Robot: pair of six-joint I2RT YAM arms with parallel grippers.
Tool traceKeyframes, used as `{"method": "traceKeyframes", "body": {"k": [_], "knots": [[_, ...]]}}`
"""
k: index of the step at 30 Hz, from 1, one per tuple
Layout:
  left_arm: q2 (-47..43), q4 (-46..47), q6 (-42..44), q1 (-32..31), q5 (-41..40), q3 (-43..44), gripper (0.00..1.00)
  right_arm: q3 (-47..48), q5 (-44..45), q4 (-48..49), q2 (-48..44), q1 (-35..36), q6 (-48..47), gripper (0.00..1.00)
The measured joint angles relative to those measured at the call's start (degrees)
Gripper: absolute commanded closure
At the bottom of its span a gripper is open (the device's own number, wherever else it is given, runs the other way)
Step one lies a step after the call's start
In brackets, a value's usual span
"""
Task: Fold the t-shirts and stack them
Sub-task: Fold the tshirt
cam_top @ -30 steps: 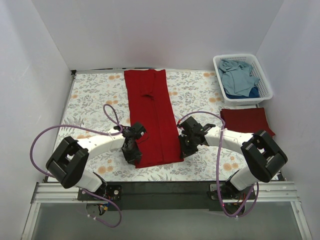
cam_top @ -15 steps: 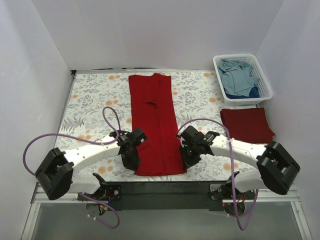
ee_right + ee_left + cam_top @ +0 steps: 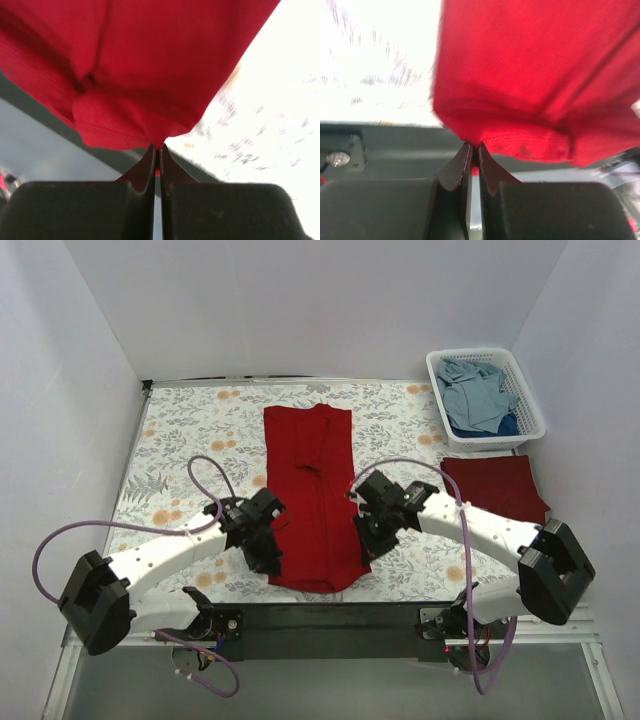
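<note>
Across the table point(image 3: 185, 440) the red t-shirt point(image 3: 312, 490) is sliding nearer than a second ago. I am clamping its lifted near corners in left gripper point(image 3: 266, 548) and right gripper point(image 3: 372, 532), keeping them level for a square fold.

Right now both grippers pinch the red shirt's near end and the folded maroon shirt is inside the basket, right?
No. The top view shows the maroon shirt on the table beside the basket, not inside. Left gripper and right gripper do pinch the red shirt.
</note>
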Motion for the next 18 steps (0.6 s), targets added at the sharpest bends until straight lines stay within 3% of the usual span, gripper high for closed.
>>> {"method": "traceKeyframes", "body": {"k": [9,18], "knots": [[15.2,5.8,13.1,18.3,-8.2,19.5,1.0,23.5,1.1,-0.2,13.5,-12.2,-9.2,0.99],[24.9,12.3,20.2,26.1,-11.9,28.9,1.0,39.5,1.0,-0.3,27.1,-18.3,-14.8,0.99]]}}
